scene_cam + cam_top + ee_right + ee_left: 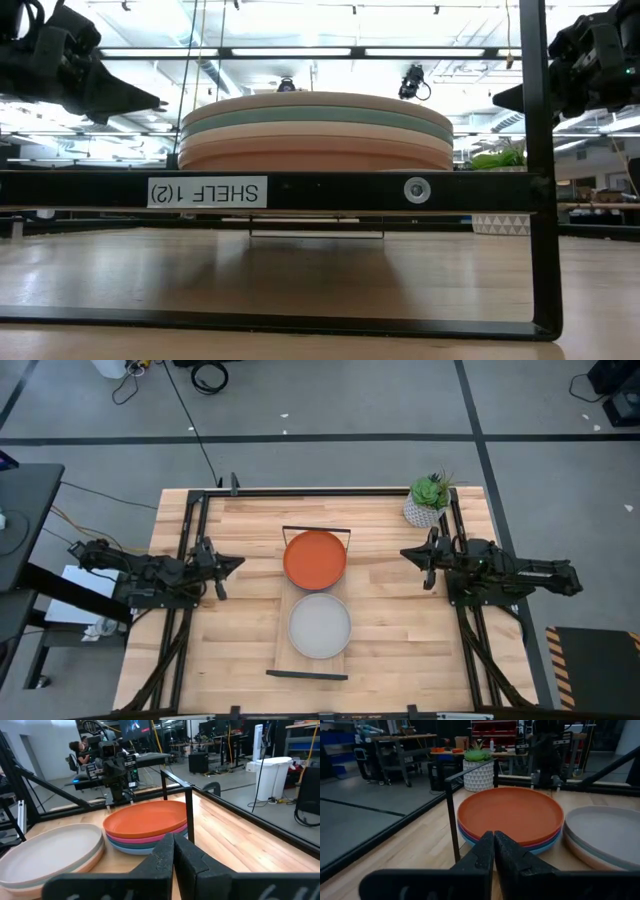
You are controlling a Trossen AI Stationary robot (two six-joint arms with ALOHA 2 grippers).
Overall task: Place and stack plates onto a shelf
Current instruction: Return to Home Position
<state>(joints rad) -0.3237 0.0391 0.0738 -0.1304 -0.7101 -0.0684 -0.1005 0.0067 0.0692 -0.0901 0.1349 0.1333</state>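
Two stacks of plates rest on the shelf (283,650), a light-wood board with black wire rails at its short ends. The far stack (315,558) has an orange plate on top, with pink and blue ones under it (510,815) (147,822). The near stack (320,625) is topped by a grey plate over teal and tan ones (315,130) (605,832) (47,852). My left gripper (238,563) (493,836) hovers shut left of the shelf. My right gripper (405,552) (173,837) hovers shut right of it. Neither touches a plate.
A small potted plant in a white patterned pot (428,502) stands at the table's far right corner, beyond my right gripper. Black frame rails (190,540) run along the table's left, right and far edges. Bare wood lies on both sides of the shelf.
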